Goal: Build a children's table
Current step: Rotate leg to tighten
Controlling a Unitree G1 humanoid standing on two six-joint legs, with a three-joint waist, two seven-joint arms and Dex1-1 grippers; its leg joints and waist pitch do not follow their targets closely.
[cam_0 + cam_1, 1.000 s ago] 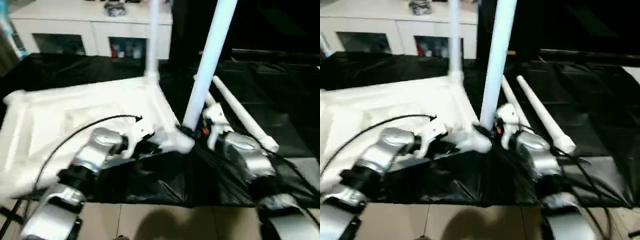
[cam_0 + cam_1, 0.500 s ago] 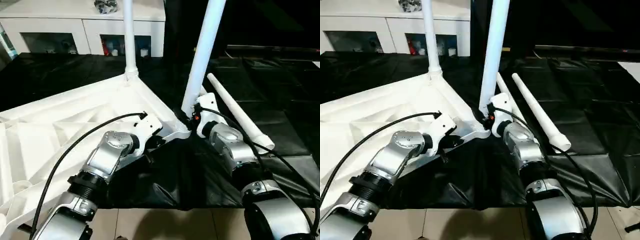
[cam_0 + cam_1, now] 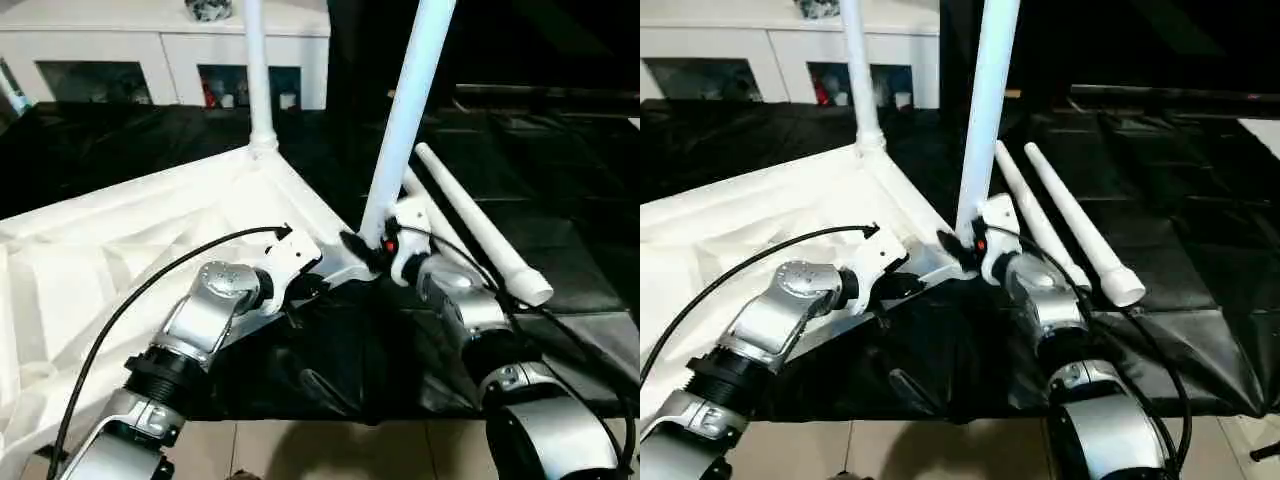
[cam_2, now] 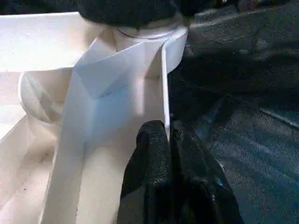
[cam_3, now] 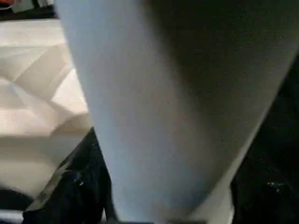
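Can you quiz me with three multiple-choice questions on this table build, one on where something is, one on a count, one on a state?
1. Where do the loose legs lie?
A. On the black sheet, on the robot's right of the tabletop
B. On top of the white cabinet
C. Inside the tabletop's ribs

2. How many legs stand upright in the tabletop?
A. None
B. Two
C. Four

3. What is the left claw doing?
A. Hanging wide open above the sheet
B. Shut on the tabletop's thin edge wall
C. Holding a loose leg

Answers:
1 A: both loose legs rest side by side on the black sheet, past the right arm.
2 B: a far leg and a near leg rise from corner sockets.
3 B: the left wrist view shows its black fingers pinched on the white wall.
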